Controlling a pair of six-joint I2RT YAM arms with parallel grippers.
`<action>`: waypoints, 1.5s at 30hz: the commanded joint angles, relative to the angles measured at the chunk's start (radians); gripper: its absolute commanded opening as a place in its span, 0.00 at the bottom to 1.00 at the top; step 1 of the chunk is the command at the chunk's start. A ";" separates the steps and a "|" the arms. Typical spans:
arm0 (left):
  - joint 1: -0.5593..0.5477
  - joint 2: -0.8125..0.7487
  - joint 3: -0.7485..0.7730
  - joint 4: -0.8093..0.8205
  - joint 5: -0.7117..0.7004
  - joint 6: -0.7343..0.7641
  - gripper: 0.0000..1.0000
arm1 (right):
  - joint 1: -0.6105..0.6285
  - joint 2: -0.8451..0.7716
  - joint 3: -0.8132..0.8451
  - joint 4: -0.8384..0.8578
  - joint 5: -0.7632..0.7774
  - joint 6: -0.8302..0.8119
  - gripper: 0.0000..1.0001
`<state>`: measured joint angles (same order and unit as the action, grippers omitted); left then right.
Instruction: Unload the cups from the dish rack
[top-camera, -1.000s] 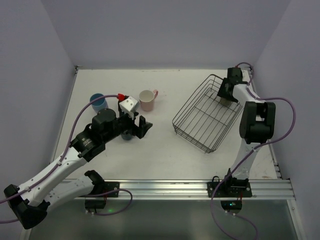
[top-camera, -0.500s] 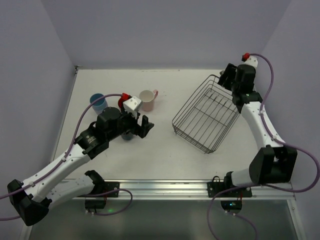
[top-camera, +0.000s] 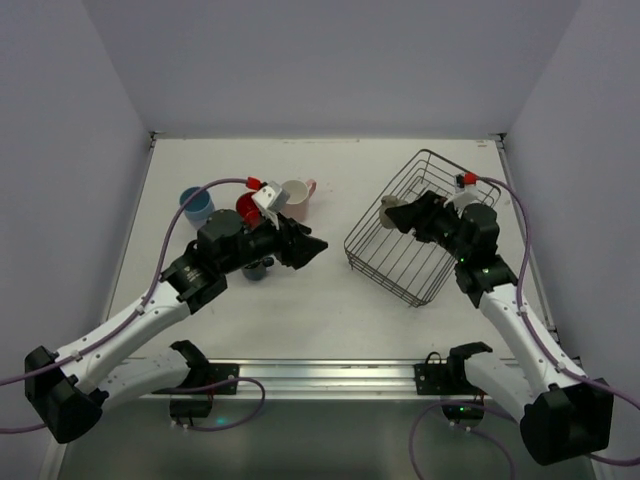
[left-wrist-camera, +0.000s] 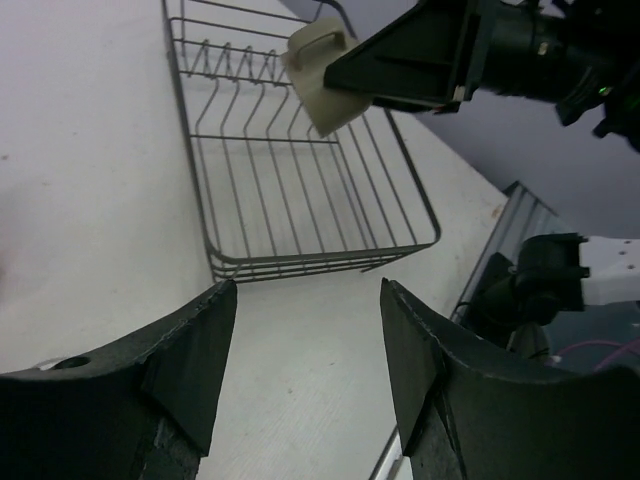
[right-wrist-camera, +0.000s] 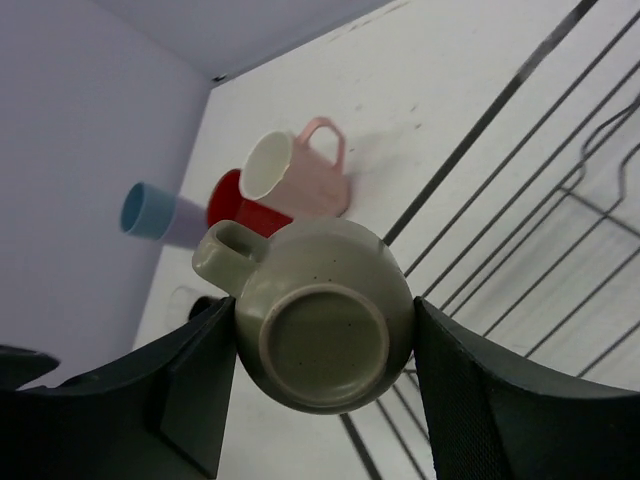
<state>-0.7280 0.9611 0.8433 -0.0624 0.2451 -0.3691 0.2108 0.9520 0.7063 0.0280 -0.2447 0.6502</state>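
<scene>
My right gripper is shut on the olive-grey mug and holds it on its side above the near-left part of the black wire dish rack. In the right wrist view the mug's base faces the camera between the fingers, handle up-left. My left gripper is open and empty, left of the rack. Its view shows the rack and the held mug. The red cup, light blue cup and pink mug stand on the table at the left. The dark blue cup is mostly hidden under my left arm.
The rack sits tilted at the right of the white table, with no other cup visible in it. Pale walls close the table on three sides. The metal rail with both arm bases runs along the near edge.
My right arm swung from the rack's far right corner to over its left side, carrying the olive-grey mug. My left gripper turned and shifted right, toward the rack.
</scene>
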 joint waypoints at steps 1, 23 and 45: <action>-0.004 0.040 -0.052 0.247 0.154 -0.161 0.63 | 0.022 -0.058 -0.056 0.261 -0.224 0.204 0.24; -0.040 0.234 -0.113 0.664 0.267 -0.447 0.46 | 0.265 0.045 -0.235 0.727 -0.347 0.497 0.23; -0.040 0.050 0.034 -0.081 0.017 -0.053 0.00 | 0.279 -0.005 -0.157 0.543 -0.237 0.407 0.99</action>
<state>-0.7643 1.0603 0.7887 0.1223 0.3775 -0.5735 0.4965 1.0008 0.4816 0.6899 -0.5472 1.1641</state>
